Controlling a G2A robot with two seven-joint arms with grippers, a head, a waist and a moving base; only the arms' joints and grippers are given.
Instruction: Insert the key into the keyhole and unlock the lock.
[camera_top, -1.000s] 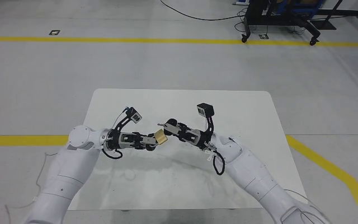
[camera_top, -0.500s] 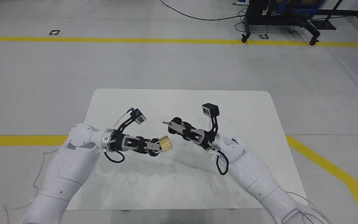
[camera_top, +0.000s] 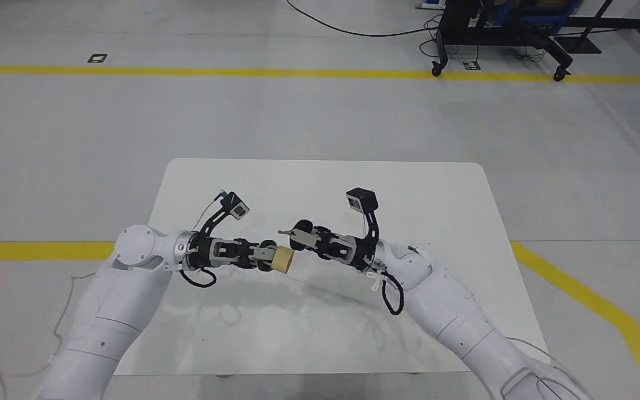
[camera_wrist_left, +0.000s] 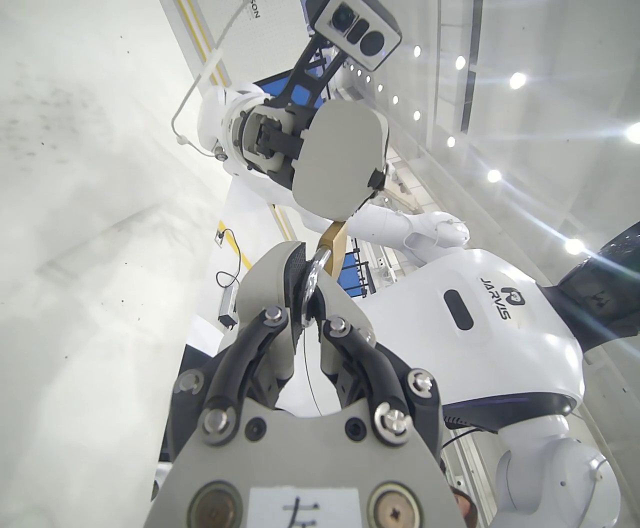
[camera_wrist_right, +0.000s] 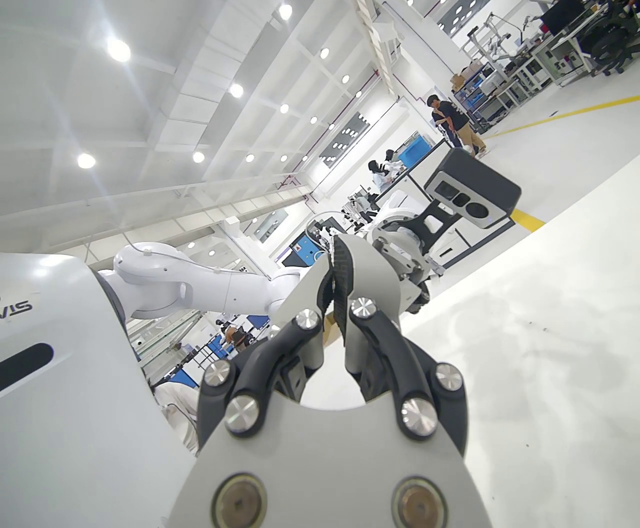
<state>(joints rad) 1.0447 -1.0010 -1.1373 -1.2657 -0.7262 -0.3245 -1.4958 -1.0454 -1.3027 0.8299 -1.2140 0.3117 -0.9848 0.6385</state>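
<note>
Lock (camera_top: 285, 261): brass body, steel shackle (camera_wrist_left: 311, 280) clamped in left end effector (camera_top: 268, 256), held above middle of bench (camera_top: 430, 190).
Key (camera_top: 285, 232): small, pinched in clenched right end effector (camera_top: 299, 236); tip near lock, apart from it. Keyhole not discernible.

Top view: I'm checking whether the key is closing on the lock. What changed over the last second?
The arms drew apart, then closed again. The right gripper with the key swung back to the lock, which the left gripper pulled slightly back toward its own side. Both grips stayed shut, and the lock stays held above the white table.
</note>
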